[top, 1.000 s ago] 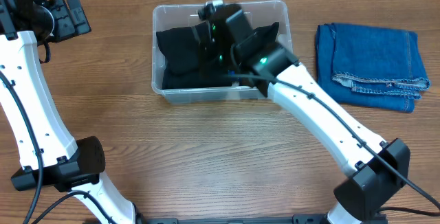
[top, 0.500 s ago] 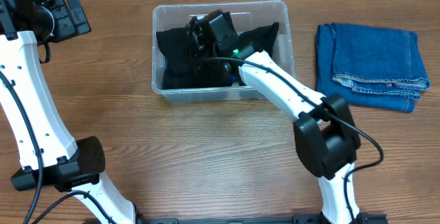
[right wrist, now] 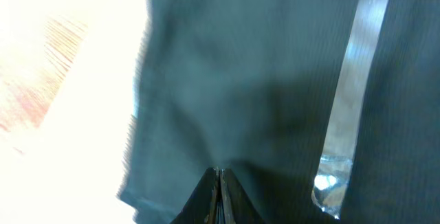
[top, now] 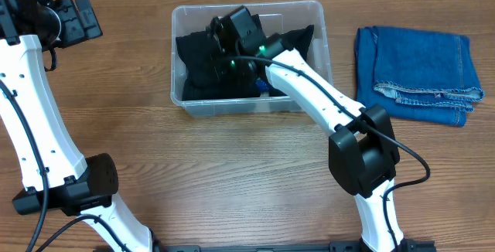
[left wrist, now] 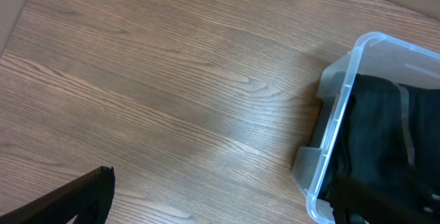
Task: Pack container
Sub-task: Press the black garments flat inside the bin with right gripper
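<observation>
Far left, the left hand [top: 83,18] hangs over the back edge of the counter [top: 232,167], well apart from everything. Its fingers look spread wide and there is nothing between them.

Towards the middle sits the container [top: 249,107], a clear plastic bin set square on the counter near the back. It is already mostly filled with a black garment [top: 197,59]. I'd expect the bin to be light and fairly stiff, though its thin walls would flex under a hard squeeze. The plastic looks smooth, so a pinch on a flat side would probably slide. The rolled rim is the place to take hold, ideally at a short end or near a corner, where it is stiffest. The cloth inside is soft and gives when pushed, so it adds little weight.

The right hand [top: 223,37] is down inside the bin at the back left, on the black cloth. In the right wrist view its fingertips [right wrist: 220,183] meet in a thin line. Whether a fold is caught between them I cannot tell.

Far right, folded blue jeans [top: 418,70] lie flat, near the bin but not touching. They look thick, floppy and heavier, so I'd grip them at a folded edge.
</observation>
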### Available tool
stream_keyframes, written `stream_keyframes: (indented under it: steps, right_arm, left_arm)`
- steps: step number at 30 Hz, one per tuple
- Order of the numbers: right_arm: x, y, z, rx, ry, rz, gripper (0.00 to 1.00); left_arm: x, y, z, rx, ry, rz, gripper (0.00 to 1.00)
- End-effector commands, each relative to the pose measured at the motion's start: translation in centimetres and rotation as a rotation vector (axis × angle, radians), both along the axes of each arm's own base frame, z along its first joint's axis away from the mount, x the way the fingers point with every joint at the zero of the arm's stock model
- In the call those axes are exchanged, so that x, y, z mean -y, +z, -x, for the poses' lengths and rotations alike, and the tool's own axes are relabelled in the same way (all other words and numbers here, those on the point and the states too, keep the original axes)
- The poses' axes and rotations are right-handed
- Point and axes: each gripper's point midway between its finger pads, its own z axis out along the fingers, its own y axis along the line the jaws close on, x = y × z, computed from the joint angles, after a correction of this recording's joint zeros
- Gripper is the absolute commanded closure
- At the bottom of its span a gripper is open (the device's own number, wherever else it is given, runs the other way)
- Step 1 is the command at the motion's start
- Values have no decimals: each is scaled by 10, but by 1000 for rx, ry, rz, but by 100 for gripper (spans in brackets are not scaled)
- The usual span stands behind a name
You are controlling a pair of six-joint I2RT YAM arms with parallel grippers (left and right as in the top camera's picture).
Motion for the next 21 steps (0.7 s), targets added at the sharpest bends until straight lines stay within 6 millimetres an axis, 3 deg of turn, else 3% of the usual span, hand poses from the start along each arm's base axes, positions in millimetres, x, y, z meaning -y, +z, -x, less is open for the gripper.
stream_keyframes:
  steps: [1, 4, 7, 11, 17, 21]
  right_arm:
    - [-20, 51, -9, 101, 43, -72, 96]
    - [-33, 61, -9, 141, 62, -105, 96]
    - [-48, 55, -8, 161, 83, -122, 96]
    - [-67, 29, -11, 158, 87, -127, 96]
    - [-61, -45, -24, 83, -3, -27, 96]
    - [-58, -58, -26, 68, -27, -6, 96]
  left_arm:
    - [0, 7, 4, 17, 7, -6, 0]
    - [0, 7, 4, 17, 7, -6, 0]
    - [0, 7, 4, 17, 7, -6, 0]
    - [0, 7, 4, 17, 7, -6, 0]
    - [0, 7, 4, 17, 7, -6, 0]
    - [0, 7, 4, 17, 7, -6, 0]
